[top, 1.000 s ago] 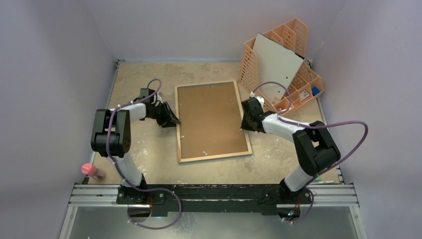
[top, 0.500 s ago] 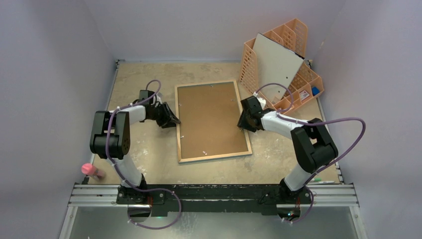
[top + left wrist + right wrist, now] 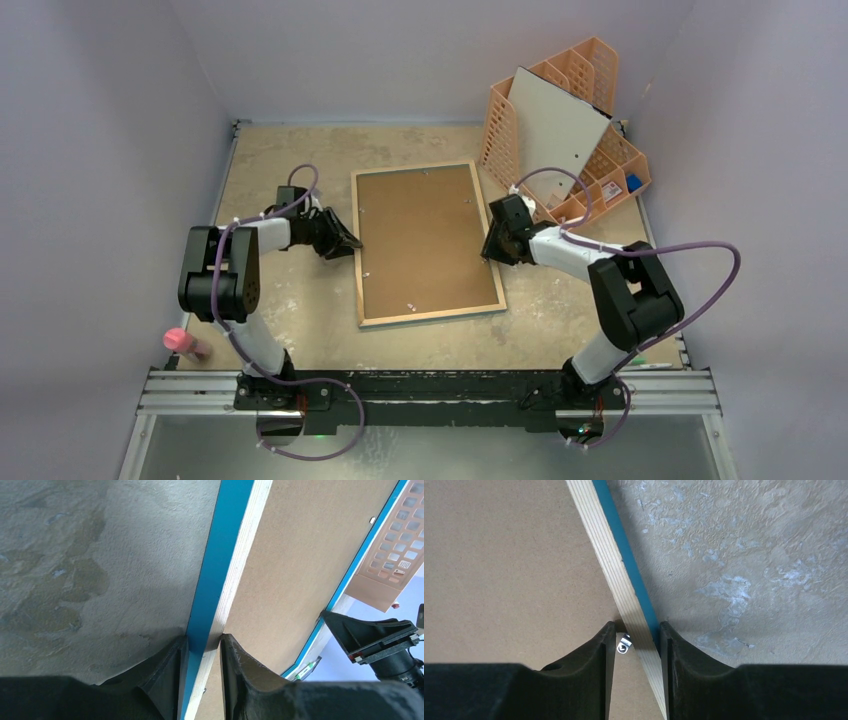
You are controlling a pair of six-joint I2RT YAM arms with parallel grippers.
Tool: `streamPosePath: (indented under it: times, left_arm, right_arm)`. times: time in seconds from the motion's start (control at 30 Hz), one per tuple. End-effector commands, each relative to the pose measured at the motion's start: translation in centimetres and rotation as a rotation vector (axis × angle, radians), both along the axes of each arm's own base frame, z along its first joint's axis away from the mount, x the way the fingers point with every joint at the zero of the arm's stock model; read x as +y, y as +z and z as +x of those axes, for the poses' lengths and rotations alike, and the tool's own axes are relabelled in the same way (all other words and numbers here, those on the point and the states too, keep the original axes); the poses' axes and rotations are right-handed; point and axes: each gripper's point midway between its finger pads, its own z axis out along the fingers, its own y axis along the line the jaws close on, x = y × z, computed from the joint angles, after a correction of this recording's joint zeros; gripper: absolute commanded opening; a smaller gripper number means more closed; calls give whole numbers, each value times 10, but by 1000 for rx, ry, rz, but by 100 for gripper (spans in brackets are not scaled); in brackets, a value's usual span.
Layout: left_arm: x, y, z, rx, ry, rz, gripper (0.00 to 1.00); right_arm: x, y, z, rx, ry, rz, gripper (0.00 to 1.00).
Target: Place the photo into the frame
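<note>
Far left, at the near edge of the mottled beige table (image 3: 290, 300), a small pink rounded object (image 3: 180, 341) lies by itself, well apart from everything else. Moving in, the left arm reaches across and its left gripper (image 3: 347, 243) is right at the left side of the frame (image 3: 432, 314), a large thin rectangle with a light wood back rim and a bright blue outer edge. The left wrist camera looks straight down the fingers (image 3: 167, 675): one black pad is at the blue outer face, the other sits on the inner side against the backing, and the rim is between them, but that's not yet a clamp on the frame.

The frame itself lies flat in the middle of the table, back side up, turned slightly off square, with a plain brown hardboard backing (image 3: 425, 240) filling its opening.

Over to the right side, the right gripper (image 3: 490, 247) meets the frame's right edge. Its fingers (image 3: 589, 665) straddle the rim, the outer one touching the blue edge, and a sliver of gap with a small metal tab (image 3: 624, 645) shows beside the inner one; whether it truly grips cannot be told.

Far right at the back stands an orange lattice plastic organiser (image 3: 620, 160), with a grey-white flat board (image 3: 555, 125) leaning tilted in it
</note>
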Motion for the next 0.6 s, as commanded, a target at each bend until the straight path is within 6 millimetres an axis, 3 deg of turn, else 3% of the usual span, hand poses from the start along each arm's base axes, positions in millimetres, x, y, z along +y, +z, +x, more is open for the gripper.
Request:
streamPosePath:
  times: [0.0,0.1,0.3,0.57]
  left_arm:
    - [-1,-38,-46,197,0,37,32]
    - [0,-38,-46,197,4,37,32]
    - [-1,-38,-43,196,7,39,32]
    - [0,-40,-41,197,7,42,32]
  right_arm:
    - [23,-9,-33,98,126,82,8]
    - [22,-6,-32,83,138,81,0]
    - [24,13,-27,5,154,131,0]
    - [20,22,-26,-52,152,171,21]
